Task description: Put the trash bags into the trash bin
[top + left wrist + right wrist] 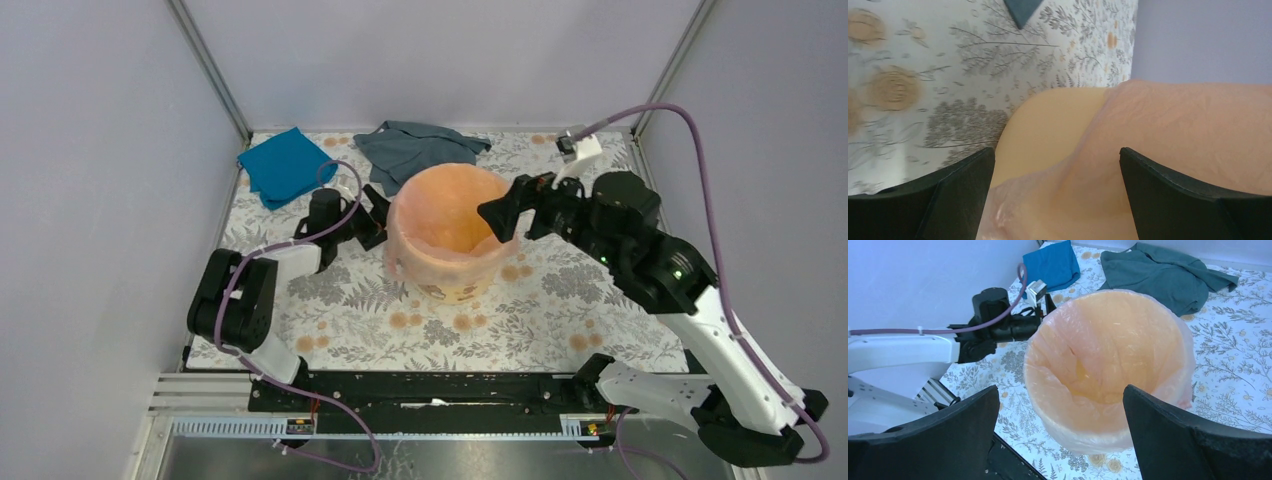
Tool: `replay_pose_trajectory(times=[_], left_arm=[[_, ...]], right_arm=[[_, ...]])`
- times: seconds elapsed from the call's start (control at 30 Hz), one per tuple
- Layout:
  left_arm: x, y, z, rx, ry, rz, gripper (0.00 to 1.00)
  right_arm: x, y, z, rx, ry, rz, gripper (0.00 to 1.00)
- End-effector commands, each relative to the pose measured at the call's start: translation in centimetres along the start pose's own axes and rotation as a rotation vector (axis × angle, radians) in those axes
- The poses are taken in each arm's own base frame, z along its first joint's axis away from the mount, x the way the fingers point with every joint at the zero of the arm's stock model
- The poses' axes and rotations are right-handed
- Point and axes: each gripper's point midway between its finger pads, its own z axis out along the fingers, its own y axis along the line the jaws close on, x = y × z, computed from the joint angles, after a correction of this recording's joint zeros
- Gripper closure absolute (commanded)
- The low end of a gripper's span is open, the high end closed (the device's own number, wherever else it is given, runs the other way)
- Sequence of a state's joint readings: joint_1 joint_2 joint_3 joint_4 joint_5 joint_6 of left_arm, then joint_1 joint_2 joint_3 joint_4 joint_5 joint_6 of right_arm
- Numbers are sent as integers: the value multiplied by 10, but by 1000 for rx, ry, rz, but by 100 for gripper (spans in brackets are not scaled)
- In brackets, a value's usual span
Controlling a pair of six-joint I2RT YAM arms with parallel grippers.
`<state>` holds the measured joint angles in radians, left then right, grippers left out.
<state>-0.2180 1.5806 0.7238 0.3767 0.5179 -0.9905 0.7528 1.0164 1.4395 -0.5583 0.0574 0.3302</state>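
The yellow-orange trash bin (455,290) stands upright mid-table. The pale pink trash bag (440,205) lines its inside and folds over the rim, hanging partway down the outer wall. My left gripper (375,215) is open, low against the bin's left side. In the left wrist view its jaws (1057,200) straddle the bare wall (1048,125) and the bag's hanging edge (1188,130) without pinching it. My right gripper (510,215) is open and empty well above the bin's right side. In the right wrist view it (1060,435) hovers above the lined bin (1108,350).
A teal cloth (285,165) lies at the back left and a grey cloth (415,148) right behind the bin; both show in the right wrist view, teal (1053,265) and grey (1163,275). Enclosure walls stand close on the left, back and right.
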Motion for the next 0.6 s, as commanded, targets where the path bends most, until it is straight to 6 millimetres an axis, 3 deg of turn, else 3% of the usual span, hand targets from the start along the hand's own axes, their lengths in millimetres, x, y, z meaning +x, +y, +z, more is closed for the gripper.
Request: replay_pose_trajectory(times=[0.0, 0.2, 0.47, 0.57], left_arm=[[18, -58, 10, 213, 34, 26, 1], [59, -69, 29, 215, 50, 10, 1], [126, -111, 62, 277, 112, -19, 2], [143, -117, 72, 282, 94, -76, 1]], right_arm=[[10, 0, -13, -21, 7, -1, 0], [11, -3, -29, -22, -20, 1, 0], [10, -11, -52, -1, -56, -2, 0], [8, -14, -63, 9, -76, -1, 0]])
